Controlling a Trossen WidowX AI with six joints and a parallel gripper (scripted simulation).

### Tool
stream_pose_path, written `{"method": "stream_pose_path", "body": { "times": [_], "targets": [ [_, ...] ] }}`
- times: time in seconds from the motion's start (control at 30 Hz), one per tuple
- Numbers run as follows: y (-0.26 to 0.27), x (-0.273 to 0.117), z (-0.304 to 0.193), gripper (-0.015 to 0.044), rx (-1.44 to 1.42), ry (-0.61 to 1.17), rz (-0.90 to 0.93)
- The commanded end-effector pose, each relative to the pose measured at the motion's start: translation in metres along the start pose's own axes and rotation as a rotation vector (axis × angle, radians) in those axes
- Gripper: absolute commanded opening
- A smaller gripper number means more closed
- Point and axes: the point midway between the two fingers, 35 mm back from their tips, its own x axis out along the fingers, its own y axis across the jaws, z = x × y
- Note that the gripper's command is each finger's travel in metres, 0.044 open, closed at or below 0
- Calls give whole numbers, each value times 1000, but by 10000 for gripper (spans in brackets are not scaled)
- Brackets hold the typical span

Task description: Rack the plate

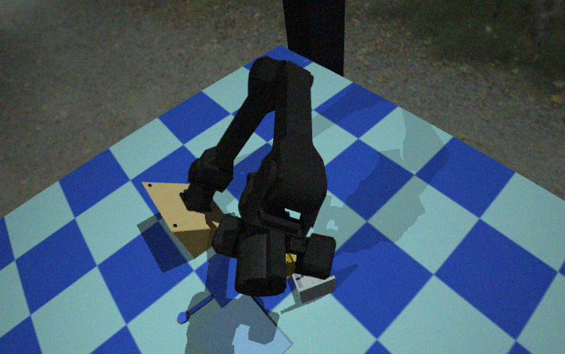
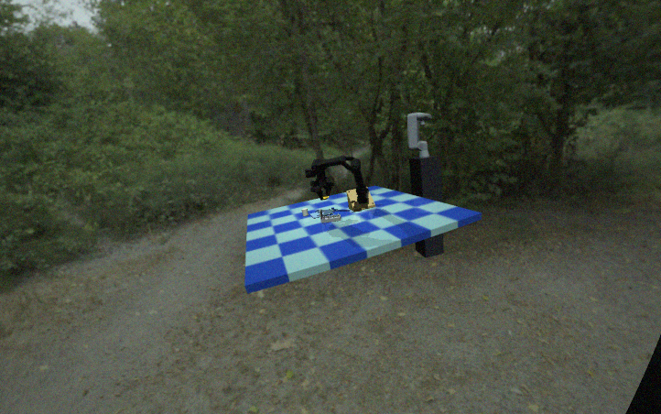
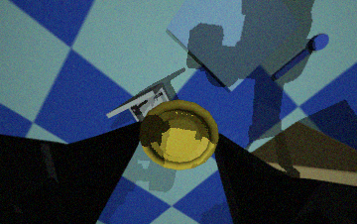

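The yellow round plate is between the two fingers of my gripper, which is shut on it. In the wrist view the fingers touch its left and right sides and its round face is turned to the camera. In the exterior view it hangs above the table. The light grey dish rack stands on the table, below the plate. In the wrist view it shows past the plate's upper left edge, and the plate and left finger hide part of it. In the top view the arm hides most of it.
A tan wedge-shaped block stands under the arm's base. A light blue square sheet lies near the rack, with a blue-knobbed stick beside it. A small pale cup stands beyond the rack.
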Motion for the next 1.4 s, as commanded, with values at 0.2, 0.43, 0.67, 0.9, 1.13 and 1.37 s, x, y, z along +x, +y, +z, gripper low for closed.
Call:
{"method": "stream_pose_path", "body": {
  "times": [0.2, 0.43, 0.67, 0.9, 1.13, 1.37],
  "targets": [
    [-1, 4, -50, 0, 362, 10, 3],
    [-5, 8, -81, 0, 603, 14, 2],
    [-13, 14, -111, 0, 844, 18, -1],
    [-17, 17, -124, 0, 963, 20, -2],
    [-21, 21, -125, 0, 946, -6, -28],
    [-36, 39, -125, 0, 860, -135, -136]
  ]
}}
